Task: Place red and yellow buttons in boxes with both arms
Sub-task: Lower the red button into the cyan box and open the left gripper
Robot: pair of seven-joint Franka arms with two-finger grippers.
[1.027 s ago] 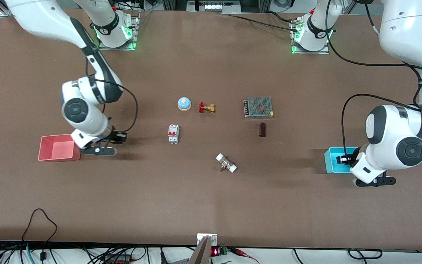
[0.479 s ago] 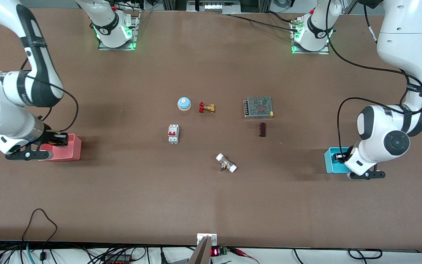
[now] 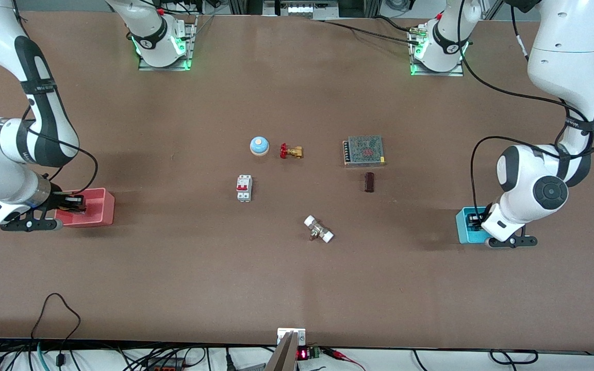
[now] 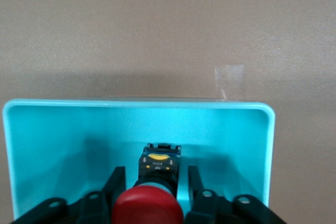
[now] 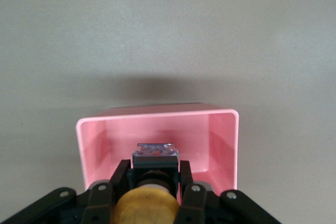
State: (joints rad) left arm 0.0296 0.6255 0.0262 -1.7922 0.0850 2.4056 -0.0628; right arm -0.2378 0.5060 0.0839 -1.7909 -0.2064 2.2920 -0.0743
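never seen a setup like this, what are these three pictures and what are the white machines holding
These are two white robot arms at a brown table. The wide picture looks down from across the table; the other two come from cameras on the arms' wrists. The left gripper has let go of a red button in the cyan box. The right gripper holds a yellow button over the pink box. Mid-table lie a blue bell, a brass valve and a mesh-topped box.
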